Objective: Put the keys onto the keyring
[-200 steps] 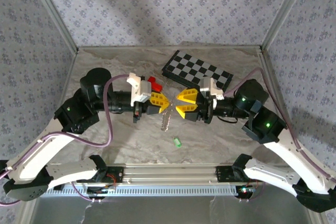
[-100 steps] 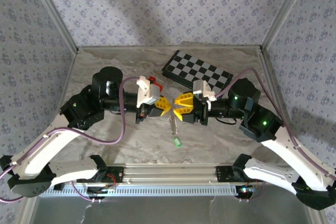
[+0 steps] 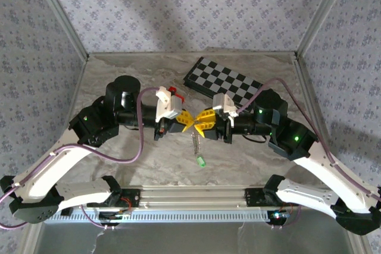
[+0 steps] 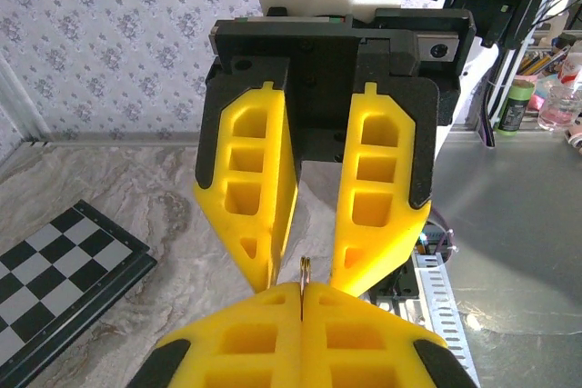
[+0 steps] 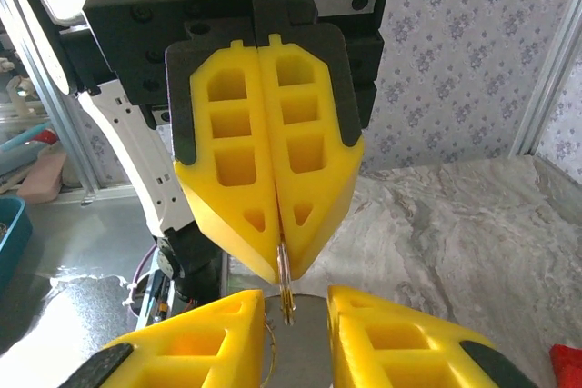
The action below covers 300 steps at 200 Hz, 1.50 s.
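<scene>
- Task not done.
- Tiny bright green oblong key (image 3: 201, 160) lies loose on grey marbled table (image 3: 256, 153), near the chain's lower end. Not threaded.
- Thin silvery beaded metal keyring (image 3: 195, 141) dangles from left gripper (image 3: 189, 122), whose jaws are clamped on its top loop.
- Right gripper (image 3: 200, 124) meets it tip to tip. Its jaws are narrowly parted either side of the loop, gripping nothing.
- Left to do, likely: fetch key, thread it.
- Key is in no container; it sits bare on the table.
</scene>
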Available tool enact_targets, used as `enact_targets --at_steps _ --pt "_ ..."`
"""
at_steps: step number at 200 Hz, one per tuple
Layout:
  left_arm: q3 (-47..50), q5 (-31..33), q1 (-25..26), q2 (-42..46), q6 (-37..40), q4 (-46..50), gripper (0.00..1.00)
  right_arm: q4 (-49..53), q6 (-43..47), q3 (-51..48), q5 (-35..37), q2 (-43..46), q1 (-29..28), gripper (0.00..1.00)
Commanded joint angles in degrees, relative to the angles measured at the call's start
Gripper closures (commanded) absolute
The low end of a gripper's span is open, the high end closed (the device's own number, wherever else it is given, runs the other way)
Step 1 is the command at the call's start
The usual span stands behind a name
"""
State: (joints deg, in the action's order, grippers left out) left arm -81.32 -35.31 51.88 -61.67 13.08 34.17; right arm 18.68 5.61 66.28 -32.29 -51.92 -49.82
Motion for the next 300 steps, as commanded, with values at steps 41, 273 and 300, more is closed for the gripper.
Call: enact_targets --at_steps 41,273,300 --pt "-2.2 -1.6 0.4 -0.2 1.2 -0.3 1.0 -0.7 0.9 1.5 1.4 0.0 -0.6 0.83" --pt "12.9 -5.5 0.1 9.1 -20.7 -34.1 0.75 -34.6 -16.9 -9.0 -6.5 4.2 1.2 1.0" --pt "12.7 -6.0 0.4 8.6 -21.4 -35.4 0.75 -36.0 -17.6 -9.2 -6.8 3.9 1.2 1.0"
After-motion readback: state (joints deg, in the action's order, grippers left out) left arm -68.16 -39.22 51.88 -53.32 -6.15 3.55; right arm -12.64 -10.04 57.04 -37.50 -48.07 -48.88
